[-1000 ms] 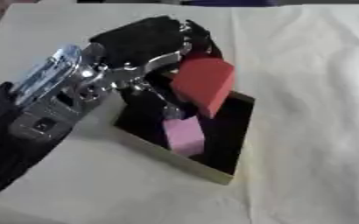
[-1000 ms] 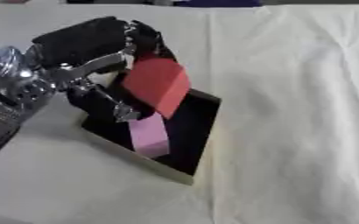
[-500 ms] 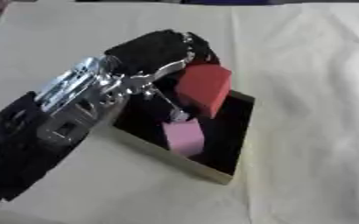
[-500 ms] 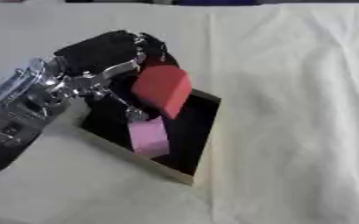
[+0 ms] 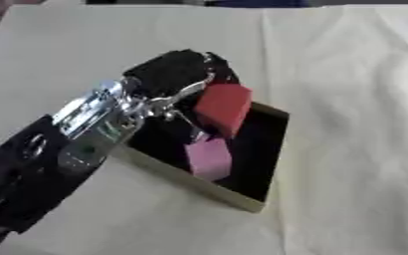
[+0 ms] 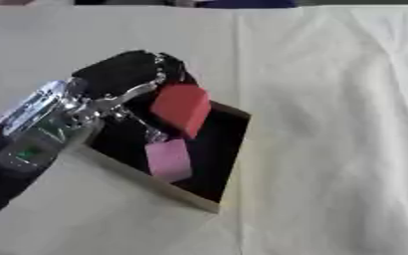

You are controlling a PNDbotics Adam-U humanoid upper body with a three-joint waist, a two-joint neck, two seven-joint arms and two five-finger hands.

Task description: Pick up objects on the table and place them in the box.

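The left hand (image 5: 174, 74) reached in from the left side and hung over the box (image 5: 275, 149). Its black fingers were curled round the top of a red block (image 5: 222, 108), and the block hung tilted over the far part of the box. The red block's low end was down near the dark floor of the box, but I could not tell if it touched it.

A pink block (image 5: 209, 158) lay inside the box, just below the red one. It sat near the box's front wall. The two blocks were close, and I could not tell if they touched.

The box was dark inside with a pale rim, and it sat askew on the table (image 5: 356, 99). A pale cloth covered the table. A fold line ran up the cloth past the box's far corner.

The arm (image 5: 85, 129) behind the hand was silver, with black further back. A small green spot showed on the silver part. It could have been a label, but no words or brand names could be read there.

The right hand did not show in either view.
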